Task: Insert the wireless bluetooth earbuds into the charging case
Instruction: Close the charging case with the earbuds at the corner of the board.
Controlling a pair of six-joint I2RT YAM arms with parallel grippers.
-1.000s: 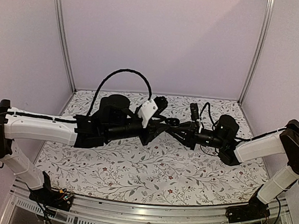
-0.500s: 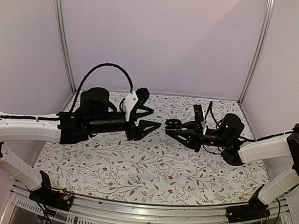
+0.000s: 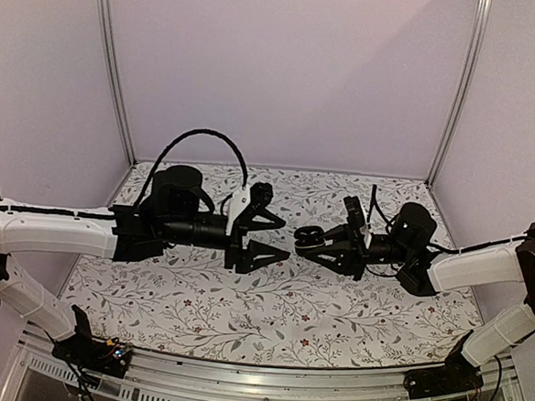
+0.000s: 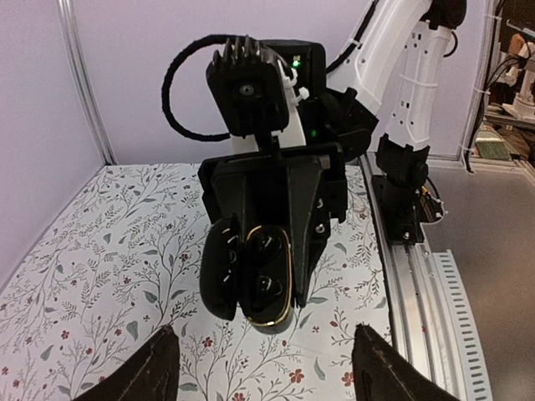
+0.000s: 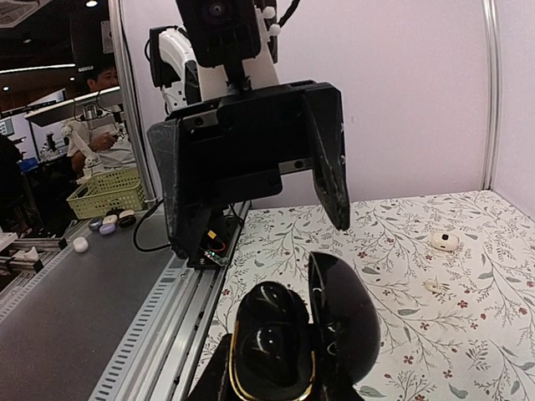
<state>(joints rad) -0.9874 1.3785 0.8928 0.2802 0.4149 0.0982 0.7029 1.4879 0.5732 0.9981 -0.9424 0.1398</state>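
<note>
floral table (image 3: pixel 195 315), right hand holding case (image 3: pixel 308 235)

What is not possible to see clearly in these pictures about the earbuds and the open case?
1. Top view: the charging case in the right gripper is too small, so its inside is unreadable.
2. Left wrist view: its wells are dark and glossy, so whether earbuds sit there is unclear.
3. Right wrist view: the case's inside is glossy black and hard to make out.
4. Right wrist view: two pale bits at right are too small to identify.

Robotics lab: walled test booth (image 3: pixel 286 73), aluminium rail (image 3: pixel 255 380), floral-covered table (image 3: pixel 269 315).
</note>
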